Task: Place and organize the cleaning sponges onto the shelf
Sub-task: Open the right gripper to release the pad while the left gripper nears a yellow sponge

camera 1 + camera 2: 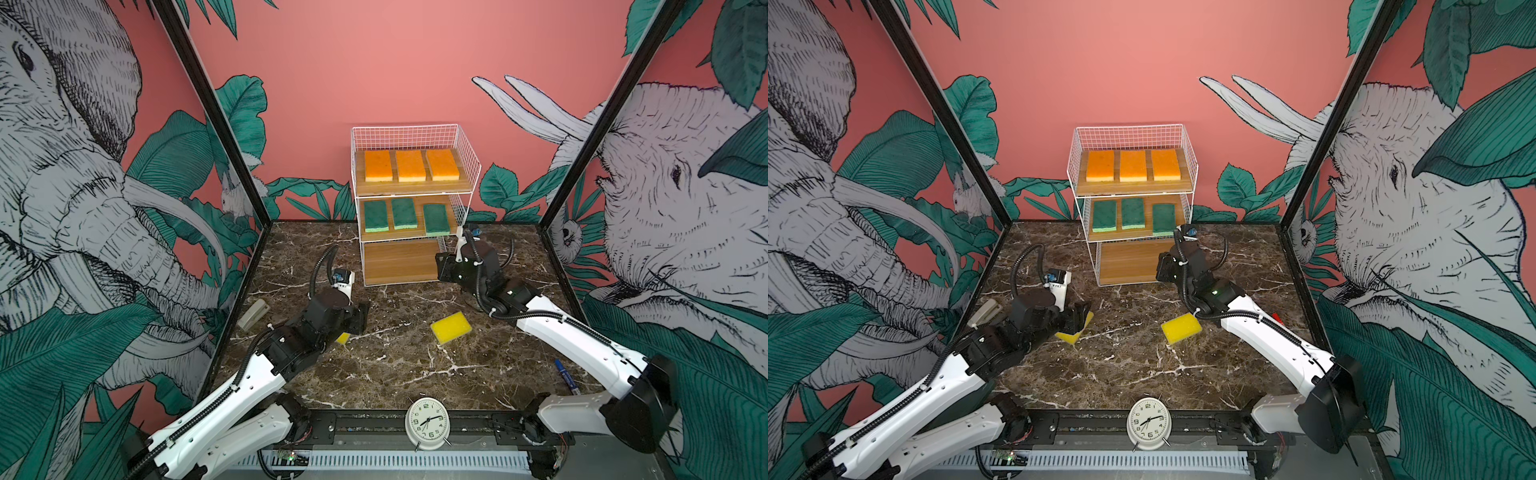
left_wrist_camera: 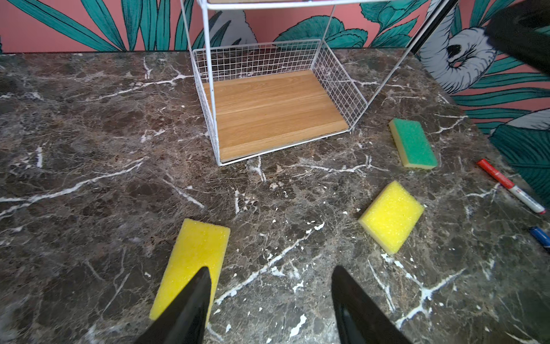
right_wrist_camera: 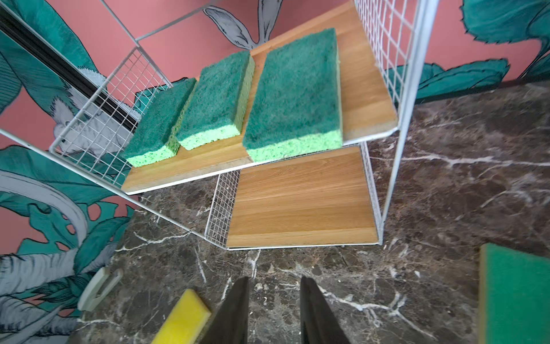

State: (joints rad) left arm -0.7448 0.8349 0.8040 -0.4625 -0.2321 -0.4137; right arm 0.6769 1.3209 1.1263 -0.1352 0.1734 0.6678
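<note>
The dark marble table (image 1: pixel 395 374) fills the floor of the cell. The shelf (image 1: pixel 469 166), a white wire rack with three stepped wooden boards, stands at the table's back edge against the pink wall. Its top board carries three orange sponges (image 1: pixel 410 165) side by side. The middle board carries three dark green sponges (image 1: pixel 404 213), the right-hand one set a little further forward.

The left gripper (image 2: pixel 270 269) sits low over the table on the left, its jaws wide apart with only marble between them. One finger (image 2: pixel 193 297) overlaps a yellow sponge (image 2: pixel 193 253) lying flat on the table (whether it touches, I cannot tell). The right gripper (image 3: pixel 274 280) hangs just in front of the shelf's bottom board, jaws parted by a narrow gap and holding nothing.

A white alarm clock (image 1: pixel 427 424) stands at the near edge. A second yellow sponge (image 1: pixel 451 327) lies mid-table between the arms. A fourth green sponge (image 2: pixel 413 143) lies on the marble near the shelf's right front corner, hidden under the right arm in both top views. A grey stapler (image 1: pixel 253 314) rests by the left wall. A red marker (image 2: pixel 510 186) and a blue marker (image 1: pixel 566 376) lie near the right wall.
</note>
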